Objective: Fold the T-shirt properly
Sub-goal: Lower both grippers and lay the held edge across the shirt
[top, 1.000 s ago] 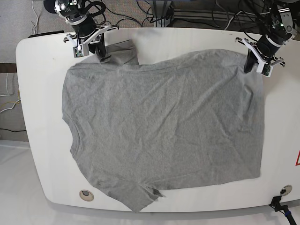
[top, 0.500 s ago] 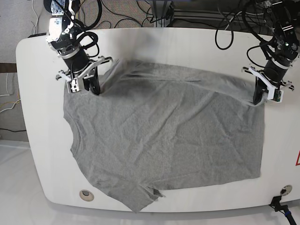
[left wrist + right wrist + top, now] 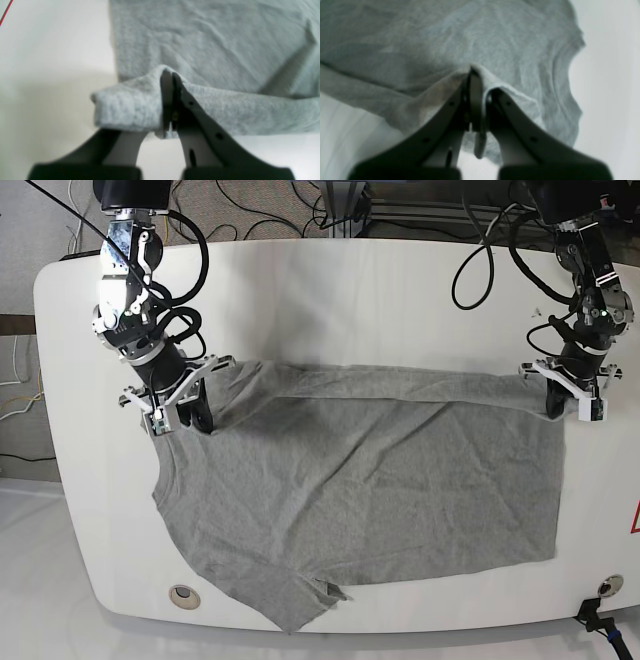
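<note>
The right gripper [image 3: 476, 100] fills the lower middle of the right wrist view, its two dark fingers [image 3: 517, 122] drawn together with only a thin slit between them. A fold of the grey T-shirt [image 3: 460, 42] is pinched in that slit and rises to a small peak at the fingertips. From there the cloth drapes down on both sides and a short flap hangs below the tips. The rest of the shirt spreads wrinkled behind, across the top of the view. Bare white tabletop [image 3: 607, 105] shows along the right edge and at the lower left. The picture is blurred.
</note>
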